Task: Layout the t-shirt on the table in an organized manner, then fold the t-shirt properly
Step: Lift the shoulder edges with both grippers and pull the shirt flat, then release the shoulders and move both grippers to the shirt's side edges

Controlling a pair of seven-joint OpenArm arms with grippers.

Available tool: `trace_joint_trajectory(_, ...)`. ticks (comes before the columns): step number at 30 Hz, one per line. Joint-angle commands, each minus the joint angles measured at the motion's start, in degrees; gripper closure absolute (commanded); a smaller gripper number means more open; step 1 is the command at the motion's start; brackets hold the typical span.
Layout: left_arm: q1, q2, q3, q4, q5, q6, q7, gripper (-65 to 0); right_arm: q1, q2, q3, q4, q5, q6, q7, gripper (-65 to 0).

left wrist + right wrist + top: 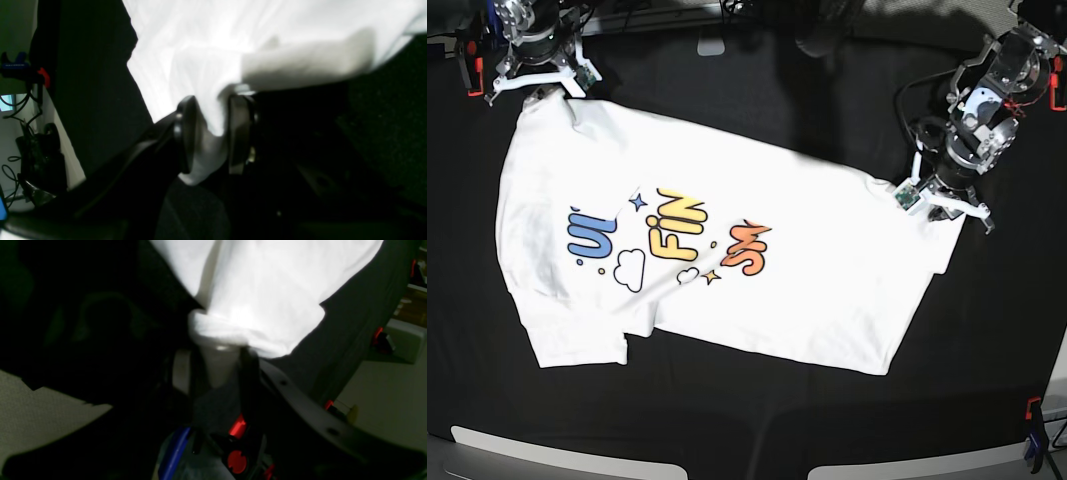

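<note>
T-shirt (757, 270) lies print-up, mostly spread out on the black desk (757, 420). Left fingers (213, 133) pinch a fold of its white fabric at one edge; right fingers (217, 370) are closing on another edge, still part open.

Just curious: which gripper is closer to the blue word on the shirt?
Right. The right gripper is at the t-shirt corner near the blue word; the left gripper is at the far opposite edge.
</note>
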Motion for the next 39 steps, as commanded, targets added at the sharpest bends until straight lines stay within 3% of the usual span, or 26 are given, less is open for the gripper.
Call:
trace_joint_trajectory(1,-0.31,-0.94,-0.33,0.26,0.28,0.07,1.29,-14.8,-0.02,0.81,0.42,0.90,-1.16,-0.37,0.37,-14.1)
trace_joint_trajectory(3,-0.33,-0.96,-0.33,0.26,0.33,0.31,1.29,-11.4,-0.07,0.81,0.42,0.90,-3.52,-0.37,-0.79,-5.8)
trace_joint_trajectory(4,-0.33,-0.94,-0.33,0.26,0.33,1.33,1.27,-7.7,-0.20,0.83,0.42,0.90,-5.51,-0.37,-1.73,-0.8)
trace_joint_trajectory(5,-0.33,-0.96,-0.33,0.26,0.35,2.97,1.27,-2.4,-0.20,0.81,0.42,0.90,-7.80,-0.37,-2.78,0.0)
trace_joint_trajectory(8,-0.31,-0.94,-0.33,0.26,2.43,7.67,1.27,0.0,-0.20,0.85,0.42,0.90,-13.62,-0.37,-4.83,0.0)
trace_joint_trajectory(11,-0.31,-0.96,-0.33,0.26,6.99,11.23,1.60,0.0,-0.20,0.94,0.42,0.92,-15.17,0.15,-4.81,0.0)
trace_joint_trajectory(14,-0.28,-0.96,-0.33,0.26,10.25,11.47,4.70,0.0,-0.22,0.98,0.42,0.94,-15.12,1.79,-4.81,0.0)
trace_joint_trajectory(19,0.52,-1.11,-0.33,0.33,10.49,11.45,8.39,0.0,-1.20,1.53,0.42,1.95,-14.03,4.13,-4.33,0.0)
trace_joint_trajectory(27,7.54,-1.38,-0.33,1.95,17.40,11.74,12.22,0.0,-8.46,8.96,0.42,8.02,-12.85,5.01,-3.72,0.0)
trace_joint_trajectory(36,19.89,-7.65,-0.33,10.36,18.36,20.46,16.90,0.0,-10.97,16.15,0.42,8.66,-12.98,4.98,-4.59,0.0)
trace_joint_trajectory(39,23.08,-9.09,-0.35,13.57,18.38,21.16,18.32,0.0,-10.97,17.42,0.42,8.66,-13.00,5.01,-4.61,0.0)
